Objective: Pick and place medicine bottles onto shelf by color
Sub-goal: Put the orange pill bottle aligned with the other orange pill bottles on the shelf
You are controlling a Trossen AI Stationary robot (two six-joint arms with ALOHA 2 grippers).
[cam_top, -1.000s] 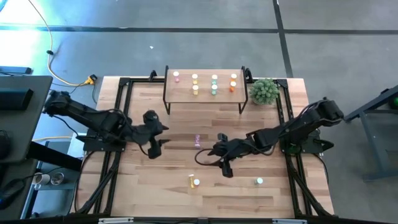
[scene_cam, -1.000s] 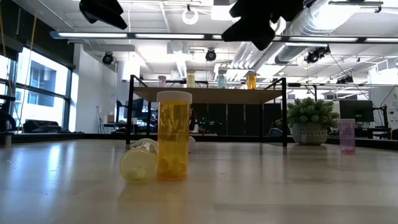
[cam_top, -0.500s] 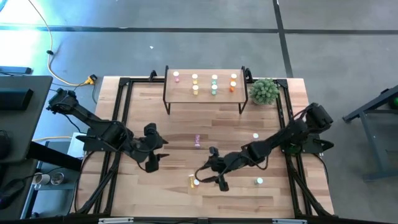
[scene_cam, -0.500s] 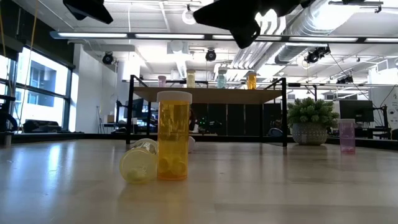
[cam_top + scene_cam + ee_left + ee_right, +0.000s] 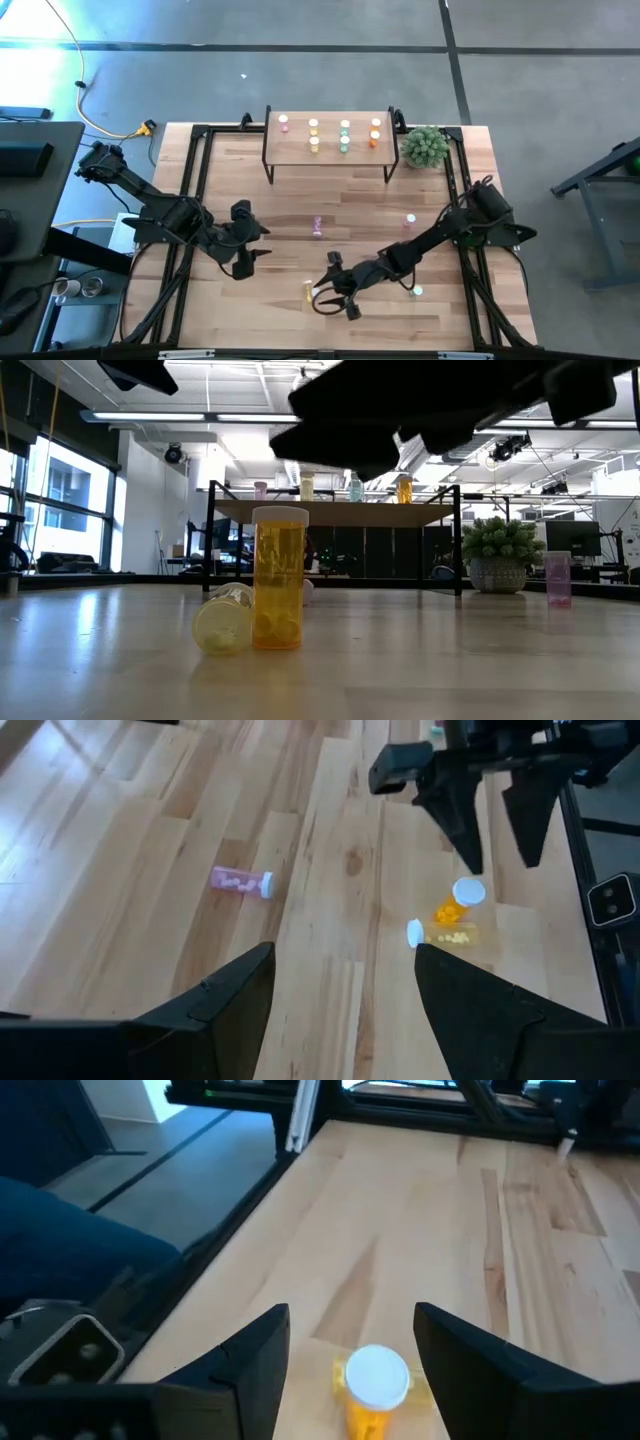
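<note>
An orange medicine bottle (image 5: 316, 293) stands upright near the table's near edge. A yellow one (image 5: 308, 289) lies on its side next to it. My right gripper (image 5: 326, 296) is open just above the orange bottle's white cap (image 5: 377, 1376), with a finger on either side and clear of it. My left gripper (image 5: 248, 262) is open and empty at centre left. A pink bottle (image 5: 318, 226) lies mid-table, another pink one (image 5: 410, 218) stands to the right, and a green one (image 5: 417, 291) stands at the near right. The shelf (image 5: 330, 150) at the far edge holds several bottles.
A green potted plant (image 5: 425, 147) stands right of the shelf. Black frame rails (image 5: 196, 170) run along the table's left and right sides. In the low view the shelf's black legs (image 5: 209, 538) rise behind the orange bottle (image 5: 278, 580) and the lying yellow one (image 5: 224, 622).
My right gripper has gone toward the table's near and left edges, from mid-table to just above the orange bottle, and stays open. My left gripper has drawn back a little toward the near-left. The bottles have kept still.
</note>
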